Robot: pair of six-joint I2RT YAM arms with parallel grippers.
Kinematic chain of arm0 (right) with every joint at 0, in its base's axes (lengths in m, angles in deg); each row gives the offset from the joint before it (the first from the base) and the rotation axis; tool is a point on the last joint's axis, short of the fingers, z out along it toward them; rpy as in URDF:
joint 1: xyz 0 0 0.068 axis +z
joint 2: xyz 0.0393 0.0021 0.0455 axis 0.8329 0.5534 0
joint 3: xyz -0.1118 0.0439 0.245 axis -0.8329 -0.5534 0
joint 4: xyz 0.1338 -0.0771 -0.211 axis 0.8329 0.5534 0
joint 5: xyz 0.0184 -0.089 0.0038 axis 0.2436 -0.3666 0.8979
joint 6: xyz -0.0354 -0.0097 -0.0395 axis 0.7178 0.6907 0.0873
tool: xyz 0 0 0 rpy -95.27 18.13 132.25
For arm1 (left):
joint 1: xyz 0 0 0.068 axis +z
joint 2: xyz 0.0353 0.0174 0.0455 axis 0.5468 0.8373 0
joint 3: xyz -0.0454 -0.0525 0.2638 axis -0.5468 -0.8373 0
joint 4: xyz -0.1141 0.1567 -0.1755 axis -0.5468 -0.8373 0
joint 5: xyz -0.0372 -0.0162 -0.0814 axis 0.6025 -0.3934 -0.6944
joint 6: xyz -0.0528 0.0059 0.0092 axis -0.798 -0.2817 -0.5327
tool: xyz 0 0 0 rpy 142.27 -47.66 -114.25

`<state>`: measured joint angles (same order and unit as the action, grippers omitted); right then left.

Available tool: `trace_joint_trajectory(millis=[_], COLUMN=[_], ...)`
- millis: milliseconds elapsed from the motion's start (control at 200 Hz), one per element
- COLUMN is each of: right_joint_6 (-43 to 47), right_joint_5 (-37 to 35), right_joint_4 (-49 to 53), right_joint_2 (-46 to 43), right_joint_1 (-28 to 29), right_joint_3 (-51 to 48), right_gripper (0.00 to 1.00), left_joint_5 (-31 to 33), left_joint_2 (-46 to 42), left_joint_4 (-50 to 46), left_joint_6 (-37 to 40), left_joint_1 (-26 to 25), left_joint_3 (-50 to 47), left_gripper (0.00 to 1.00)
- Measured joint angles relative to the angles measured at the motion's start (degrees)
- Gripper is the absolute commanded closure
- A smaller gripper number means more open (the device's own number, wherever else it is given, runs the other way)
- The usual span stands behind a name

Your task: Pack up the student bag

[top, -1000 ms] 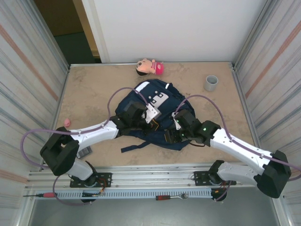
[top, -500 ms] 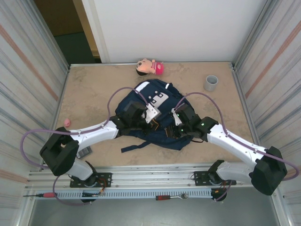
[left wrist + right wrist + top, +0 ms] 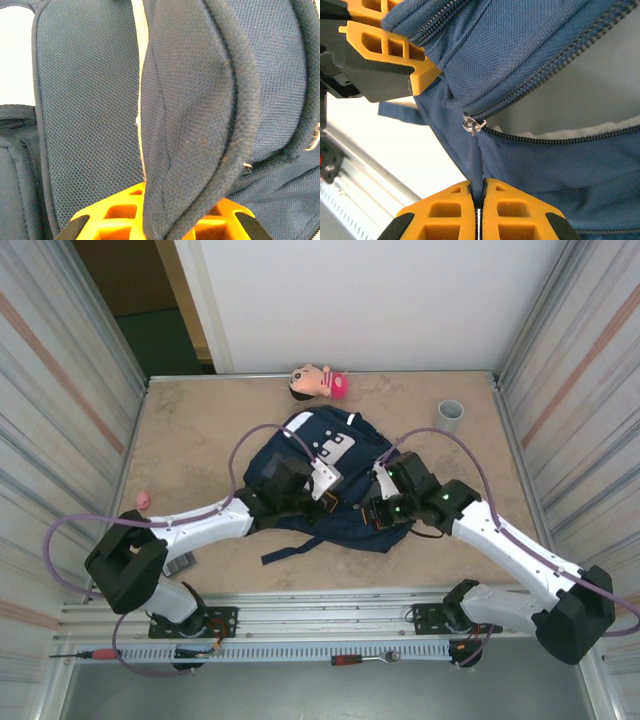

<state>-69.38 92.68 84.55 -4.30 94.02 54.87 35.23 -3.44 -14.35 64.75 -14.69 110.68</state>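
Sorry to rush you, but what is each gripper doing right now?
Left gripper: closed on a fold of the student bag.
Right gripper: closed on the bag's zipper pull.

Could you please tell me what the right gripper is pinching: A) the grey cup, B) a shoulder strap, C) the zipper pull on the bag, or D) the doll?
C: in the right wrist view, the right gripper is shut on the thin zipper pull hanging from the bag.
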Motion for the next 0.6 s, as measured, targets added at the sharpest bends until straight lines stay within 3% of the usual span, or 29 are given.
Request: trace_joint_trajectory(millis=[246, 481, 601], right_joint_6=[0.02, -0.04, -0.04], right_joint_5=[2.71, 1.51, 0.52], right_joint_4=[2.62, 2.38, 2.01], right_joint_2=[3.80, 6.16, 9.20], right_joint_1=[-0.04, 4.42, 4.52], right_joint_3=[2.34, 2.54, 3.30], right_gripper=[1.00, 1.00, 0.92], left_joint_5=[1.64, 1.27, 1.03], left_joint_2=[-0.02, -0.02, -0.02], left_joint_4=[-1.62, -2.99, -2.89], left_joint_6=[2.34, 4.66, 5.44], left_joint_1=[-0.37, -0.35, -0.35], left_joint_3=[0.00, -0.02, -0.26], left_gripper=[1.00, 1.00, 1.00])
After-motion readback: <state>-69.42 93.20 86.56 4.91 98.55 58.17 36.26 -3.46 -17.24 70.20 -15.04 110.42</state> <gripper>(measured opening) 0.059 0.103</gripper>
